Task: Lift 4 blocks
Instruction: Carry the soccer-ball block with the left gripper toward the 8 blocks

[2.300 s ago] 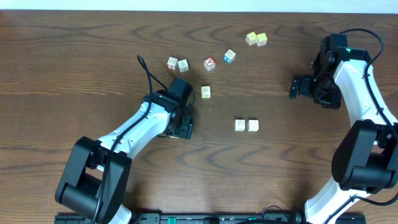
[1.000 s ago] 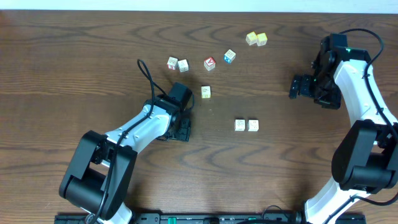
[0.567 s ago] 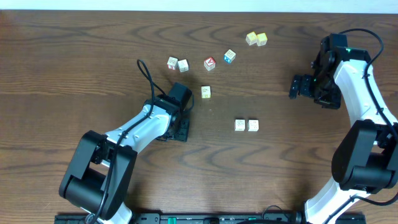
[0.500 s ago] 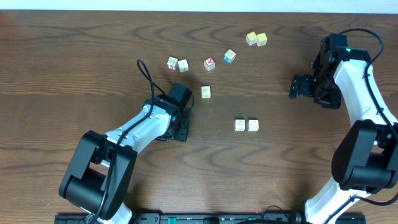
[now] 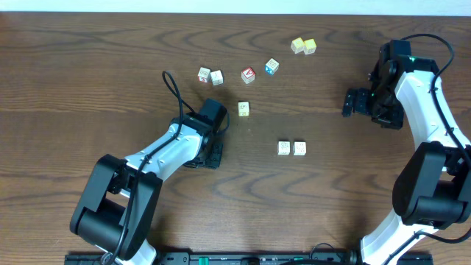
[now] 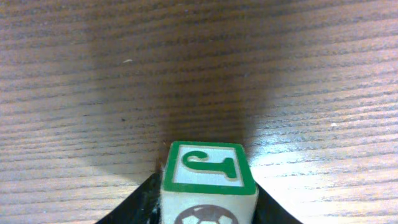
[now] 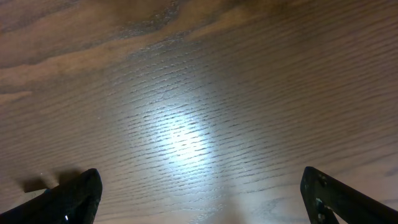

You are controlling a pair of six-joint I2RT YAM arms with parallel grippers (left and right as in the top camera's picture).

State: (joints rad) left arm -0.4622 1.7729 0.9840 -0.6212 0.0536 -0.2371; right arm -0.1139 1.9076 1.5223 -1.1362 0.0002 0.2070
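A dark wooden desk (image 5: 73, 88) carries a red cube (image 5: 248, 75) and a blue cube (image 5: 271, 67), near each other but apart. Nearer the far edge, a yellow cube (image 5: 297, 46) touches a second yellow cube (image 5: 310, 46).

A cream wooden cube (image 6: 209, 180), a green-framed J on a side face, stands square between the fingers of the left tool (image 5: 209, 153). Right of it lie a first cream-white cube (image 5: 283, 148) and a second cream-white cube (image 5: 299, 148), just beside each other. Farther back, a red-brown-marked cream cube (image 5: 204, 74) sits just beside a faintly marked cream cube (image 5: 216, 76).
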